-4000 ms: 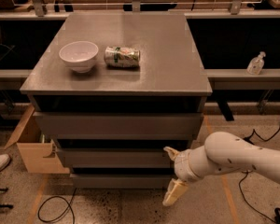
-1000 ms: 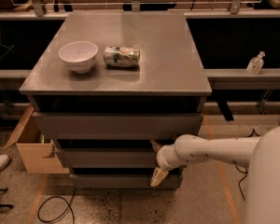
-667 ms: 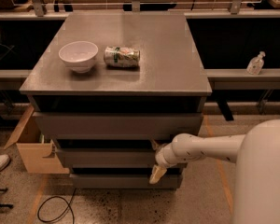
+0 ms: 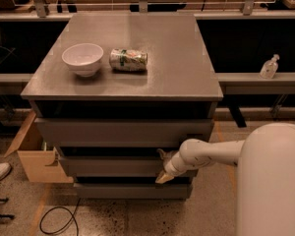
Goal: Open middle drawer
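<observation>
low in the middle of the frame, the gripper (image 4: 162,165) sat against the right part of the middle drawer (image 4: 110,166), reached in from the right on a pale arm (image 4: 211,154). its two fingers were spread apart, one above the other: the upper fingertip (image 4: 161,153) lay at the drawer front's top edge, in the dark gap under the uppermost front (image 4: 123,132), and the tan lower fingertip (image 4: 163,178) lay at the bottom edge. they seemed to straddle the front, though whether they pressed on it could not be told. the middle drawer was the second of three grey fronts on the cabinet (image 4: 49,90), with the lowest front (image 4: 128,191) just beneath it, and no part of its inside showed. the robot's rounded white body (image 4: 273,181) filled the lower right corner. on the cabinet's grey top, toward the left, a white bowl (image 4: 82,58) stood upright, with a green and white can (image 4: 128,60) lying on its side just beside it to the right. left of the cabinet an open cardboard box (image 4: 34,156) stood on the speckled floor, and a dark cable (image 4: 59,220) looped below it. at the right edge a small clear bottle (image 4: 269,67) stood on a ledge.
</observation>
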`<state>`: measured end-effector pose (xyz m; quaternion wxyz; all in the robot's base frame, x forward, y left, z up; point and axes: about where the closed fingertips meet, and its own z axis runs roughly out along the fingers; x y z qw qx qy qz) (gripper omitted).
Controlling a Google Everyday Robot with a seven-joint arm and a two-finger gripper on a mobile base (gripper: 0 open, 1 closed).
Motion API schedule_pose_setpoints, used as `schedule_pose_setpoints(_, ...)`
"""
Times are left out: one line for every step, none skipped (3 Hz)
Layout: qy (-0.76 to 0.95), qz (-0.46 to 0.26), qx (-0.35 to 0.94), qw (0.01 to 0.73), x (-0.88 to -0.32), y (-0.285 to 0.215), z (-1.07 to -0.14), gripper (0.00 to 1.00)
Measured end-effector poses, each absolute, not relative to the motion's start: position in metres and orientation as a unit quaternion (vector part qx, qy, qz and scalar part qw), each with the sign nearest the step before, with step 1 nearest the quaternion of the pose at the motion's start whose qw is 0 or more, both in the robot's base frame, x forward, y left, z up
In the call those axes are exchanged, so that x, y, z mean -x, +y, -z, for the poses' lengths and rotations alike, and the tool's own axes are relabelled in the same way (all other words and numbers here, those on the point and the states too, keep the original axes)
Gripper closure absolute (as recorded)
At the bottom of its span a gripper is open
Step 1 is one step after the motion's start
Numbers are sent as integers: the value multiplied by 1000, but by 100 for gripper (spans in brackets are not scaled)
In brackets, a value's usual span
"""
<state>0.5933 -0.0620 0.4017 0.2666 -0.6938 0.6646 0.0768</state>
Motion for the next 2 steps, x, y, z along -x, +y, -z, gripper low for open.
schedule_pose_setpoints(665,-77,694,266,-593,-62,-406,62)
schedule_pose_setpoints(665,-77,694,266,-593,-62,-413,85)
